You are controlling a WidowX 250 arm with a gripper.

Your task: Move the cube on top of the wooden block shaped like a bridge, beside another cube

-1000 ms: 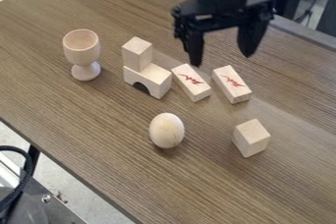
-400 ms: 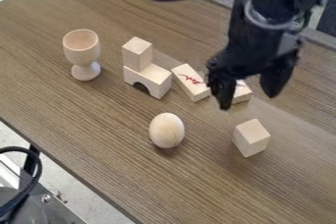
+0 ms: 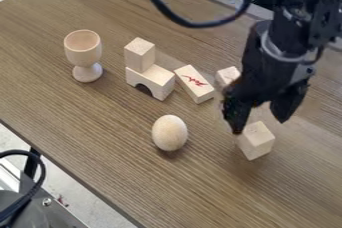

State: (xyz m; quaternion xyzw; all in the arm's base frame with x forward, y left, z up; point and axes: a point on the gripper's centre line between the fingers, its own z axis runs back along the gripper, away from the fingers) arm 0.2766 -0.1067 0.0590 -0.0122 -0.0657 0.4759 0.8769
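The black gripper [image 3: 260, 122] hangs at the right, just over the upper part of a plain wooden cube [image 3: 256, 141], its two fingers spread apart. That cube rests on the table, partly covered at its top by the gripper. Left of the middle stands the bridge-shaped block [image 3: 152, 80] with its dark arch facing the front. Another cube [image 3: 139, 54] sits on the left end of the bridge, and the bridge's right end is bare on top.
A wooden ball [image 3: 169, 133] lies left of the lone cube. Right of the bridge is a block with a red mark [image 3: 194, 83], and a second block [image 3: 228, 75] is partly behind the gripper. A wooden cup [image 3: 84, 54] stands at the left of the brown table [image 3: 87, 137].
From the top of the view the gripper has come down and to the right, arriving at the lone cube. The blocks, ball and cup have stayed in place.
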